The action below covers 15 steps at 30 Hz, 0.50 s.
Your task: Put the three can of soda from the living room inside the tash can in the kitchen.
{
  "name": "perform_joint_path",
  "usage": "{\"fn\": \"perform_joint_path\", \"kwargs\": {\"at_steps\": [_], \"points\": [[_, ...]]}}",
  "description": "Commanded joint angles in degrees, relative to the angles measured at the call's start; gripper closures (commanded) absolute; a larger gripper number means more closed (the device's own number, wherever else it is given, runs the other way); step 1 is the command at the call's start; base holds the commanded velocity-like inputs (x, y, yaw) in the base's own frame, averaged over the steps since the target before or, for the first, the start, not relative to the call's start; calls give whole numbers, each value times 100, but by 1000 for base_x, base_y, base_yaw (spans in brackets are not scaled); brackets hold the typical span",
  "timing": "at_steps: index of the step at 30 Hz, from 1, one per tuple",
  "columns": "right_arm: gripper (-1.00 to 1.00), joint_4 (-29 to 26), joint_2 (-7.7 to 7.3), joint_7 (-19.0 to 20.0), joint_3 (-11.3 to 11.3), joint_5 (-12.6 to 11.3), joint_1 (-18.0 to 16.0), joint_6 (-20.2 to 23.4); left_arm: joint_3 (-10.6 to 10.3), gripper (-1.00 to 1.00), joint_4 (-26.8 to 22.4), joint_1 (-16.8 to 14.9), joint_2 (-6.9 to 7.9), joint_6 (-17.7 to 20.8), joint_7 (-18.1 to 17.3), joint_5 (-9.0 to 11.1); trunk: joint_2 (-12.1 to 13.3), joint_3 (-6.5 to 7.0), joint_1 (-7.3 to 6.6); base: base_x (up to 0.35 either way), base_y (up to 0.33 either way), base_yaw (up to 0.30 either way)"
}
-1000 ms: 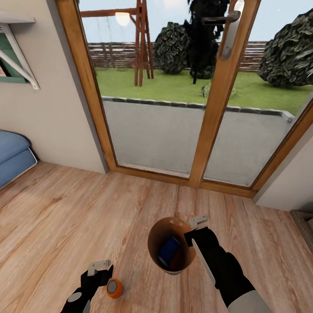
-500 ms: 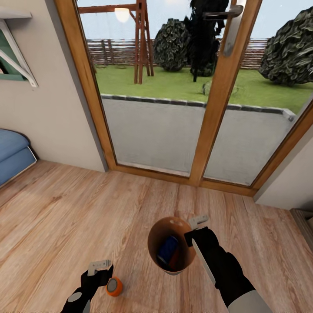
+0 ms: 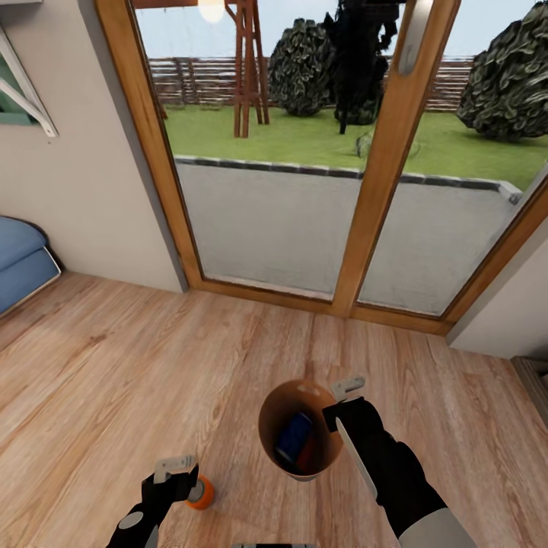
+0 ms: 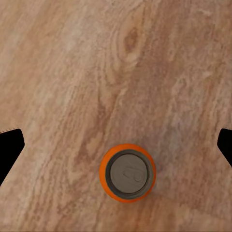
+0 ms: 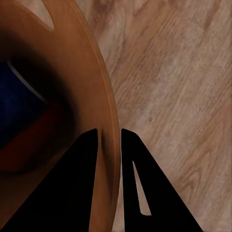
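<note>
The tash can [image 3: 283, 403], tan outside and dark brown inside, hangs a little above the wood floor. My right gripper [image 3: 339, 403] is shut on its rim. In the right wrist view the two black fingers [image 5: 126, 159] pinch the bin wall [image 5: 94, 82]. Inside the bin lie a dark blue can of soda [image 3: 293, 436] and a red one [image 3: 309, 455]. A third, orange can [image 3: 202, 495] stands upright on the floor, partly hidden by my left gripper [image 3: 181, 478]. The left wrist view looks down on that can's grey top [image 4: 127, 172]. The left gripper [image 4: 117, 145] is open, its fingers wide apart on either side of the can.
Wood-framed glass doors [image 3: 380, 167] stand straight ahead with a garden beyond. A blue sofa corner [image 3: 23, 262] shows at the left by the pale wall [image 3: 84, 190]. Light plank floor [image 3: 114, 380] stretches around me.
The whole picture has shifted a little, so the camera moved. The orange can now lies closer under my left gripper and is partly covered by it. The right gripper's hold is unchanged.
</note>
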Motion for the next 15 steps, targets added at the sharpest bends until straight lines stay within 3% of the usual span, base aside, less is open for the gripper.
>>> {"fn": "perform_joint_path", "kwargs": {"at_steps": [1,6,15], "points": [[100,-2,1,29,1,-53,-3,-8,0,-100,0,0,1,0,0,0,-42,-27,22,0,0,0],[100,-2,1,29,1,-53,-3,-8,-1,-100,0,0,-1,0,0,0,-243,-163,132,0,0,0],[100,-51,1,29,1,-53,-3,-1,-1,-100,-5,0,1,0,0,0,-243,-212,132,0,0,0]]}}
